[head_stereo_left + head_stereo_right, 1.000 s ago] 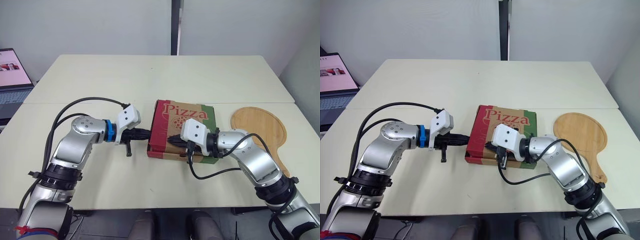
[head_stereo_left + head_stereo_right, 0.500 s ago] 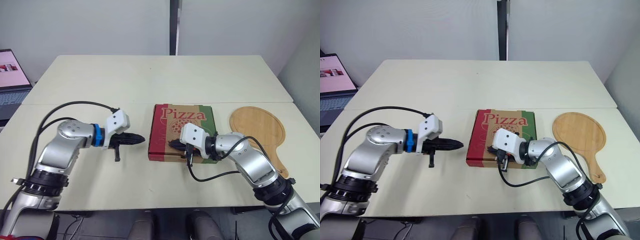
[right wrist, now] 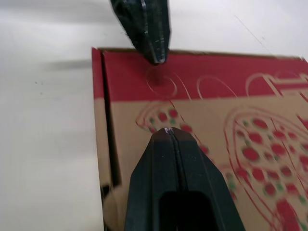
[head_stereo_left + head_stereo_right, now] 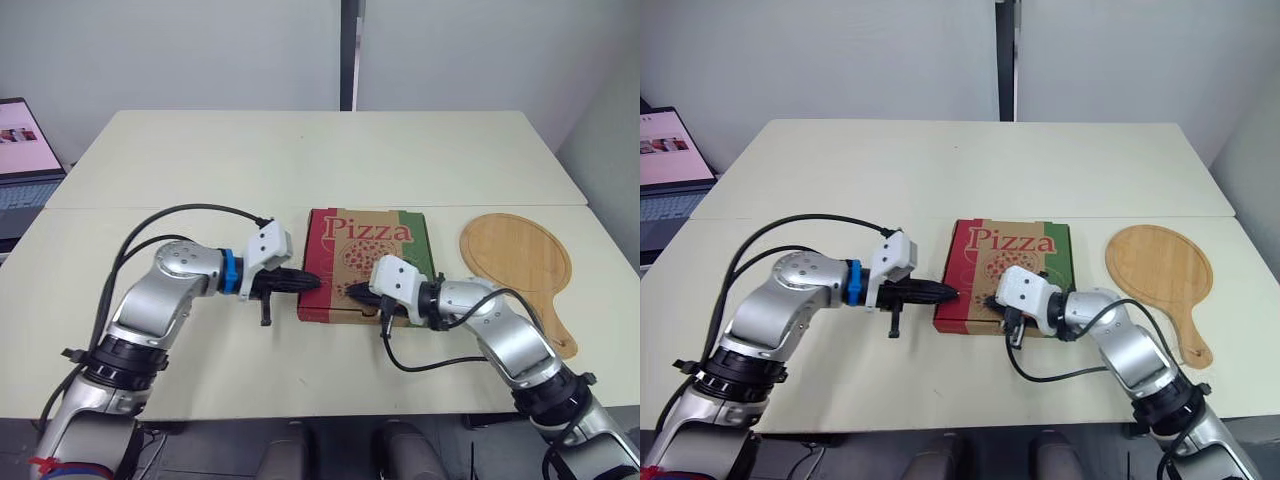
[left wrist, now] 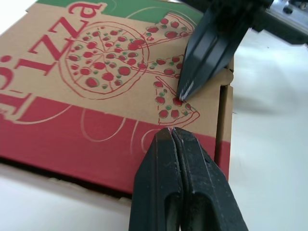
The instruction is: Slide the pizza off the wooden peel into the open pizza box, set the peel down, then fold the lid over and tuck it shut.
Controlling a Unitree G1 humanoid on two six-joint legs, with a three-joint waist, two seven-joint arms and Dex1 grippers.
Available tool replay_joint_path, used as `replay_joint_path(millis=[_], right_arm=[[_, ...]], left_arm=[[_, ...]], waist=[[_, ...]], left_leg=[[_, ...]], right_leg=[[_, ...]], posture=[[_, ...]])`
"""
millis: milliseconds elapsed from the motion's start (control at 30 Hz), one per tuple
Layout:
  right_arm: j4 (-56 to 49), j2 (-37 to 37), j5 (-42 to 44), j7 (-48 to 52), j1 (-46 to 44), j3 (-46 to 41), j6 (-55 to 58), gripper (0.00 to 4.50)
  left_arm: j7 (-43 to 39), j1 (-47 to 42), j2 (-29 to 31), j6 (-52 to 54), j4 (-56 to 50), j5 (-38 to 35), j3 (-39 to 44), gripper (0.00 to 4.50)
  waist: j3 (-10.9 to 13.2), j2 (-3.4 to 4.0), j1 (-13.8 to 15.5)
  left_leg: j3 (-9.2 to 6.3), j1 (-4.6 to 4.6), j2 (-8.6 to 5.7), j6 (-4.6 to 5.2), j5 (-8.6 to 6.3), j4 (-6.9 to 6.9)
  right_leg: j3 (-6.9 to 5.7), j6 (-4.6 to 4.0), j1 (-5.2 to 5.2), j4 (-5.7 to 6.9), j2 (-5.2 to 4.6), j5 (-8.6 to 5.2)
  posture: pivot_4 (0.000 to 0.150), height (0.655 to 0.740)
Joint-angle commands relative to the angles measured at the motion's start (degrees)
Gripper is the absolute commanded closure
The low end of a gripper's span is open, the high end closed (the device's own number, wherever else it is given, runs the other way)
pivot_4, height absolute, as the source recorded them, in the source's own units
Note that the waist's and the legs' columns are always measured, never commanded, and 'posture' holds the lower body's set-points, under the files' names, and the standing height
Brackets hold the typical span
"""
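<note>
Pizza box (image 4: pixel 365 262) lay closed on the worktop (image 4: pixel 300 170), right under both tips. The left end effector (image 4: pixel 312 283) had its fingers pressed together, holding nothing, over the lid's red edge. The right end effector (image 4: pixel 352 291) was likewise closed and empty, its tip just beside the left one. Beyond the right arm, well apart, lay the wooden peel (image 4: pixel 515 262).
</note>
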Motion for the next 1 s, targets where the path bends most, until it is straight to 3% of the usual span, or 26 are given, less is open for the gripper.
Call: replay_joint_path(millis=[33, 333, 467, 600, 833, 1000], right_arm=[[-0.5, 0.2, 2.7, -0.7, 2.7, -3.2, 3.5, 4.47], [2.6, 1.6, 3.2, -0.5, 4.0, -4.2, -2.4, 4.47], [-2.3, 0.9, 5.7, -1.5, 3.8, -9.2, -2.6, 4.47], [-7.0, -2.1, 6.0, -4.1, 5.5, -17.5, -3.0, 4.47], [-6.1, -11.5, 11.2, 0.1, 16.1, -36.3, -5.2, 4.47], [1.9, -19.3, 11.9, 8.8, 30.4, -48.8, -8.9, 4.47]], left_arm=[[1.3, -0.4, -1.1, -0.3, 0.2, 1.9, -2.2, 4.5], [1.6, 0.1, -1.3, -1.4, 3.0, 3.0, -2.8, 4.5], [2.6, 0.0, -2.0, -0.5, 1.2, -1.3, 2.4, 4.5], [4.8, 3.3, 1.8, 0.0, -0.5, -2.7, 9.4, 4.5], [8.9, 18.7, 10.8, -4.0, -0.7, -0.1, 21.8, 4.5], [10.7, 35.3, 11.1, -6.1, -4.9, -1.1, 31.6, 4.5]], waist=[[0.0, -0.01, 0.1], [-0.3, -0.05, 0.0], [-0.3, -0.04, 0.1], [-0.3, -0.04, 0.1], [-0.3, -0.03, 0.0], [-0.3, -0.04, 0.8]], left_leg=[[0.0, 0.0, 0.0, 0.0, 0.0, 0.0], [0.0, 0.2, 0.03, 0.0, 0.0, -0.05], [0.0, 0.13, 0.03, 0.0, 0.0, -0.03], [-0.01, -0.01, 0.03, 0.0, 0.0, -0.03], [0.01, 0.03, 0.04, 0.0, -0.01, -0.17], [0.12, 0.05, 0.02, 0.06, -0.05, -0.18]], right_leg=[[0.0, 0.0, 0.0, -0.02, 0.0, 0.0], [0.01, 0.0, 0.16, -0.02, 0.03, 0.0], [0.0, 0.0, 0.12, -0.01, 0.03, 0.0], [0.01, 0.0, -0.04, -0.01, 0.0, 0.0], [0.02, 0.0, -0.02, -0.09, -0.08, 0.0], [0.0, 0.0, 0.05, -0.17, -0.27, 0.0]], posture=[[0.15, 0.74], [0.15, 0.74], [0.15, 0.74], [0.15, 0.74], [0.15, 0.74], [0.15, 0.74]])
